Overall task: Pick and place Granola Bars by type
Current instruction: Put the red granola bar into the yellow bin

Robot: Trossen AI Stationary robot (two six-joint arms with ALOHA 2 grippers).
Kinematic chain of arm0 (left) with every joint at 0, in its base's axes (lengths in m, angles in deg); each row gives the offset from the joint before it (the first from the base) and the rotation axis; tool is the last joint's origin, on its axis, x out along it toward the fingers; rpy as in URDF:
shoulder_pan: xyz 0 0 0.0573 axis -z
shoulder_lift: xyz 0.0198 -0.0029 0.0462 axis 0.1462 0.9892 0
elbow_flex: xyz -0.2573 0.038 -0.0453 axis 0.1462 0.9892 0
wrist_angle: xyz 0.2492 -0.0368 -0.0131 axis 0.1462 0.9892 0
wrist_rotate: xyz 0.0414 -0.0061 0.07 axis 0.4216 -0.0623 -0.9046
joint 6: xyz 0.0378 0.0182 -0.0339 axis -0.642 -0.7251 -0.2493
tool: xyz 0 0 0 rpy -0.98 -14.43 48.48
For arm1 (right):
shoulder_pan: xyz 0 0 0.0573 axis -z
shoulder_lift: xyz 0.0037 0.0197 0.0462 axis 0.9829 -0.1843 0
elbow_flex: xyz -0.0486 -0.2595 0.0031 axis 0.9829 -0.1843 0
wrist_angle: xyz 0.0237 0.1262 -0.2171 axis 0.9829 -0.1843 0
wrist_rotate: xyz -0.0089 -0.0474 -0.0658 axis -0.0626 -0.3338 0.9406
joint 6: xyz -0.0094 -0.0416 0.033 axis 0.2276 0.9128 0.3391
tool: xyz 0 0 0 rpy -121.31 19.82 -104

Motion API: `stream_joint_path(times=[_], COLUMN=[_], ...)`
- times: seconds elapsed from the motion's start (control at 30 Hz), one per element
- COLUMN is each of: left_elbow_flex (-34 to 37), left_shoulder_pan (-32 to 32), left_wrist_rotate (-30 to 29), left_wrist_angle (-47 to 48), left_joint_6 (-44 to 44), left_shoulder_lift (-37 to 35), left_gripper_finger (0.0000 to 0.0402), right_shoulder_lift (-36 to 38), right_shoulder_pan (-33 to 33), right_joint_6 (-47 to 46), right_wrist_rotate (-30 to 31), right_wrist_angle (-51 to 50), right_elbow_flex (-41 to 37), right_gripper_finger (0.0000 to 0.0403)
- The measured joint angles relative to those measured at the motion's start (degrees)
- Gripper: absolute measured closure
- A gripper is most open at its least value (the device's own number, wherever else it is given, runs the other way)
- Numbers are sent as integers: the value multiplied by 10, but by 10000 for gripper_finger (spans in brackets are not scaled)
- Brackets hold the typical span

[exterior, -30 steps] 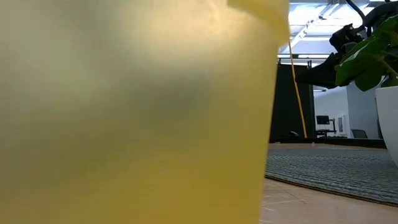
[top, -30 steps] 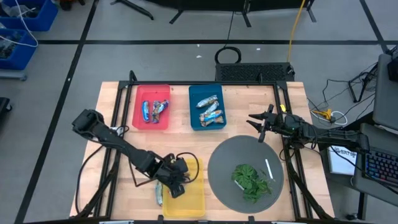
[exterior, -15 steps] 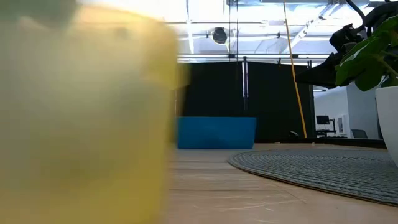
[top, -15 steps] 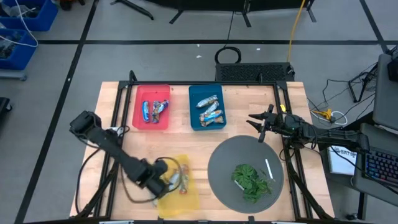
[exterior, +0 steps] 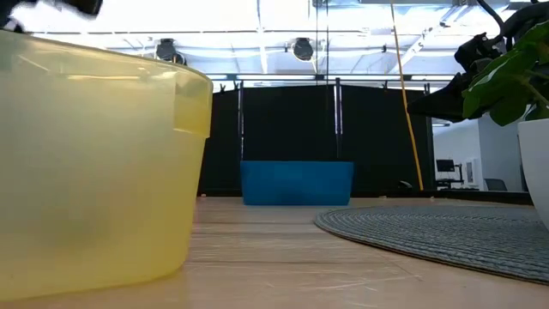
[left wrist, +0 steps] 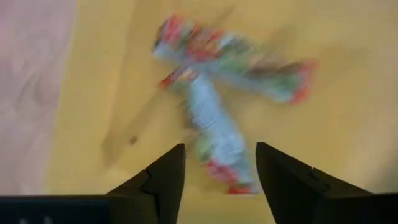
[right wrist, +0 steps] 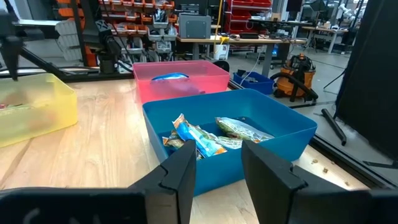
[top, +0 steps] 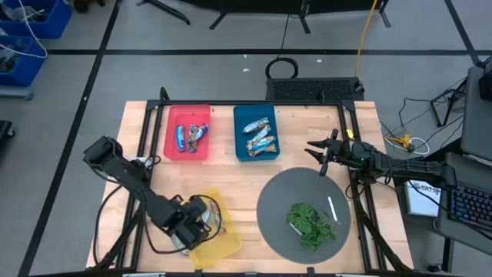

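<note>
From overhead I have the left gripper (top: 201,223) down at about 7 o'clock on the table (top: 138,123), sitting over the yellow bin (top: 219,246), which lies skewed near the front edge. My left wrist camera looks between the two dark fingers (left wrist: 166,180), which stand apart with nothing between them. Past them on the yellow floor lie two granola bars (left wrist: 217,134), one crossing the other, silver-blue with red and green at the ends. They are smeared by blur, so I can read no brand or lettering on the wrappers.

The right gripper (top: 321,154) waits at about 3 o'clock, just off the rim of the round grey mat (top: 269,208). Its fingers (right wrist: 180,177) are spread and empty. Ahead of it in the right wrist view is the blue bin (right wrist: 273,146) with tan-and-blue bars (right wrist: 196,140) piled inside; their printing is too small for me to make out. Beyond it stands the red bin (right wrist: 205,78) holding blue-and-white bars (top: 188,135).

On the mat rest a green leafy bunch (top: 310,223) and a thin white stick (top: 332,208), just beside each other. In the low view the yellow bin fills the near left, with the blue bin behind it.
</note>
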Motion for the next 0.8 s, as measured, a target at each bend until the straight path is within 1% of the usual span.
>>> stream_joint_path(times=[0.07, 0.13, 0.2, 0.27, 0.33, 0.47, 0.6, 0.7, 0.8], left_elbow_flex=[-28, -56, -82, -97, -95, -77, -56, -44, -39], left_shoulder_pan=[10, 26, 50, 78, 112, 167, 201, 206, 188], left_wrist_rotate=[-8, 4, 5, -9, -18, -14, -12, -9, -10], left_wrist_angle=[25, 68, 104, 102, 89, 83, 76, 74, 60], left_joint_6=[6, 34, 91, 160, 226, 374, 495, 511, 502], left_shoulder_lift=[-10, -16, -18, -20, -18, -7, 7, 8, 8], left_gripper_finger=[219, 237, 253, 267, 278, 294, 299, 298, 297], right_shoulder_lift=[0, 0, 0, 0, 0, 0, 0, 0, 0], right_shoulder_pan=[0, 0, 0, 0, 0, 0, 0, 0, 0], right_joint_6=[0, 0, 0, 0, 0, 0, 0, 0, 0], right_wrist_rotate=[0, 0, 0, 0, 0, 0, 0, 0, 0], right_wrist_angle=[0, 0, 0, 0, 0, 0, 0, 0, 0], right_elbow_flex=[0, 0, 0, 0, 0, 0, 0, 0, 0], right_gripper_finger=[284, 283, 282, 282, 284, 283, 282, 284, 283])
